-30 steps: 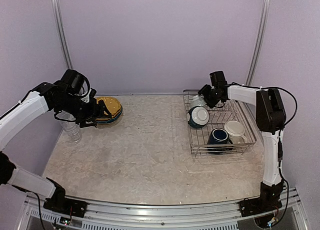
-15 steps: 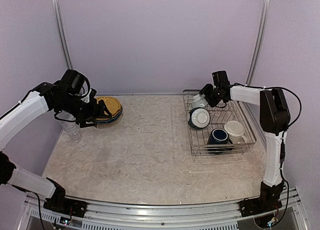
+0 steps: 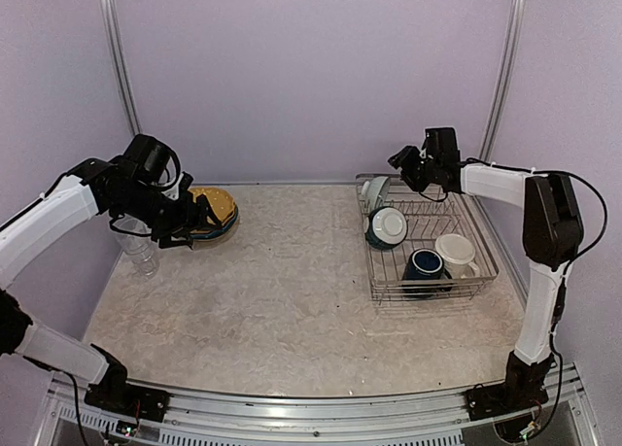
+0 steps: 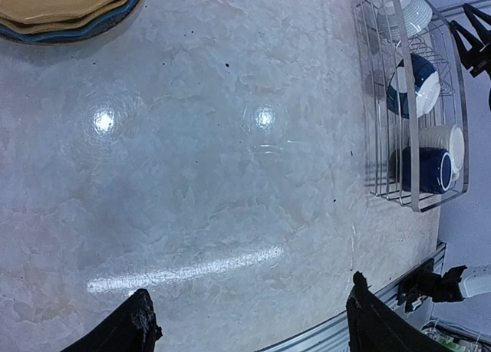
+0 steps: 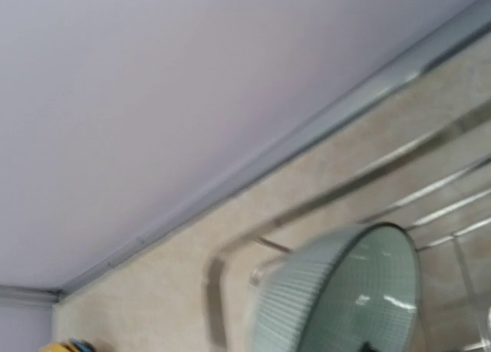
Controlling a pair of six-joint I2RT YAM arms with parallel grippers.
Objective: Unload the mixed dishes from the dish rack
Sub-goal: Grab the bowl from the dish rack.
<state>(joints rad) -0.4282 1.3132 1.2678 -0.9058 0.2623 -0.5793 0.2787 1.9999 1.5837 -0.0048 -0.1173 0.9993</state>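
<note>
meanwhile, dish rack partly unloaded.
left gripper, jaws apart, hovers beside the plates stacked on the table; bowl, navy mug, cream mug lie in the dish rack; right gripper above it, state unclear.

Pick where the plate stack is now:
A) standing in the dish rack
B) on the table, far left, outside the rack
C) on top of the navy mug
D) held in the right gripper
B: the plates, yellow on top, lie stacked on the table at its far left, well apart from the dish rack on the right side.
</note>
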